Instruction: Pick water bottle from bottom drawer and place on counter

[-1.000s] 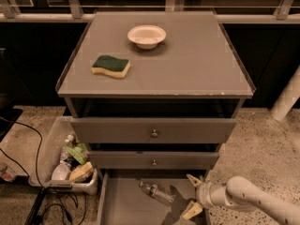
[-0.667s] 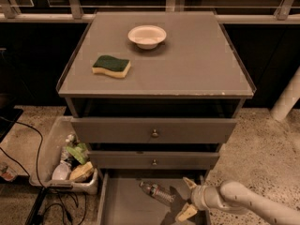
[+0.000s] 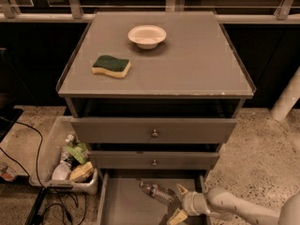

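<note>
Low over bottom drawer, tool spread beside water bottle

one water bottle, one sponge, one bowl, two knobs; one gripper in bottom drawer

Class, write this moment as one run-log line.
stage: pre-grasp | tool: open, over bottom drawer, beside water bottle | water bottle: lying in drawer | counter: no bottle yet

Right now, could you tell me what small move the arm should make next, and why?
Probably ease the tool toward the bottle until its open fingers straddle it, then close. The bottle lies on its side in the bottom drawer, just past the fingertips, not yet between them.
</note>
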Robot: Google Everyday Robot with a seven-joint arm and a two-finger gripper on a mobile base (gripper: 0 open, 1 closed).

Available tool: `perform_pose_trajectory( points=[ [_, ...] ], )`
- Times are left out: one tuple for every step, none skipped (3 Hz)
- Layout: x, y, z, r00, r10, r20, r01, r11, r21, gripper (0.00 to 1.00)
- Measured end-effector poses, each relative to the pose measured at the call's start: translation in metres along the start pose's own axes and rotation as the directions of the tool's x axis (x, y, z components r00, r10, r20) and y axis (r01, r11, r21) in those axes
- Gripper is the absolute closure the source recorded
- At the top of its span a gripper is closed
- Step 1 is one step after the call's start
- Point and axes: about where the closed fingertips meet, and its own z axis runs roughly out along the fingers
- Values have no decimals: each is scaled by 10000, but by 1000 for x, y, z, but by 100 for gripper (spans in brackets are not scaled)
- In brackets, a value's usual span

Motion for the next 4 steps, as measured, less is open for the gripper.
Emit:
perform_pose_trajectory(
  points=[
    [1, -10, 24, 9999, -103, 14, 102, 9996, 254, 0],
    [-4, -19, 44, 9999, -115, 60, 113, 9993, 345, 0],
    [2, -25, 63, 9998, 202, 8, -202, 9993, 327, 0],
    [3, -31, 76, 9993, 381, 24, -381, 9987, 332, 0]
  ],
)
